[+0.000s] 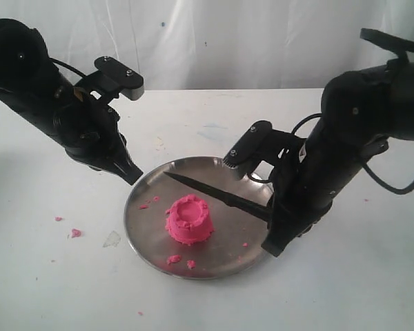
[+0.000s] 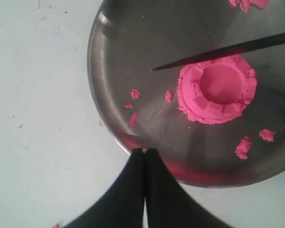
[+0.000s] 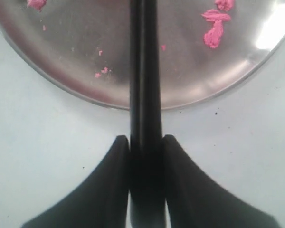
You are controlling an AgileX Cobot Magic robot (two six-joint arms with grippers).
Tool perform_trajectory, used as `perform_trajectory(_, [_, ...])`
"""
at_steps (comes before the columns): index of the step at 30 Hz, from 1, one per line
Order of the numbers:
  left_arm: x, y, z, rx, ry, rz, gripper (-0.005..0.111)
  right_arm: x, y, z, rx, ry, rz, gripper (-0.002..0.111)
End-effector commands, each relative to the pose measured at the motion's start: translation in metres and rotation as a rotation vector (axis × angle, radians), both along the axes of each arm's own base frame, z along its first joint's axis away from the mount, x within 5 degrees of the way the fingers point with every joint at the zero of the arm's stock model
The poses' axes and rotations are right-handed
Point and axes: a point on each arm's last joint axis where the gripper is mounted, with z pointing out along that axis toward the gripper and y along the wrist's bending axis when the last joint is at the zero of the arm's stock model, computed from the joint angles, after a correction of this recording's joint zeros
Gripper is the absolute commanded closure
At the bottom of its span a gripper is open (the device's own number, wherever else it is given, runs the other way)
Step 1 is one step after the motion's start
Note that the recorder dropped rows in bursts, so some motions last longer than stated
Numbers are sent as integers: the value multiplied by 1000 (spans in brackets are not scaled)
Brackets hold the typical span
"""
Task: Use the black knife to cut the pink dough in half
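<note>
R gripper (image 3: 145, 142): jaws are being kept clamped on the handle of the black knife (image 1: 214, 194), one finger on each side, seen at the right rim of the steel plate (image 1: 139, 227) in the ext. view (image 1: 269, 219).

Black knife: is being held out over the plate, handle end at the R gripper, blade (image 2: 228, 50) running across the plate w/ its point aimed toward the L-arm side. In the R wrist view, the handle (image 3: 144, 71) is being shown crossing the plate rim.

Pink dough (image 1: 189, 221): is being left whole, a cup-shaped mound w/ a dented top, sitting near the plate's centre. The blade is being carried just beside its far edge in the ext. view; in the L wrist view the blade is lining up along the dough's (image 2: 217, 89) rim. Contact btwn blade and dough cannot be told.

L gripper (image 2: 144, 154): fingers are being pressed together w/ nothing btwn them, tip poised at the plate's left rim (image 1: 130, 174), apart from the dough.

Steel plate: is being used to carry the dough plus scattered pink crumbs (image 2: 242, 147), some near the dough, some toward the rim (image 3: 213, 31).

White table (image 1: 48, 283): a few more pink crumbs are being seen left of the plate.
</note>
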Motion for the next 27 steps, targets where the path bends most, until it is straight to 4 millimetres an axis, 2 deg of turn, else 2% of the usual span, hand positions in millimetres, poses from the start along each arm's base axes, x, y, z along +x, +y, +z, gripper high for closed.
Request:
perform_trajectory(1, [-2,-1,2,-8,8,-3,107,-4,0,-2,37,-32,-10,108])
perform_trajectory(7, [-3,-1,2,-6,20,-4,107,-5,1,-10,60,-44,-4,108])
perform_trajectory(18, [-2,-1,2,-7,16,-3,107,-9,4,-28,68,46,37,108])
perform_trajectory(27, [-3,-2,2,-21,19,4,107,-7,5,-28,76,27,28,108])
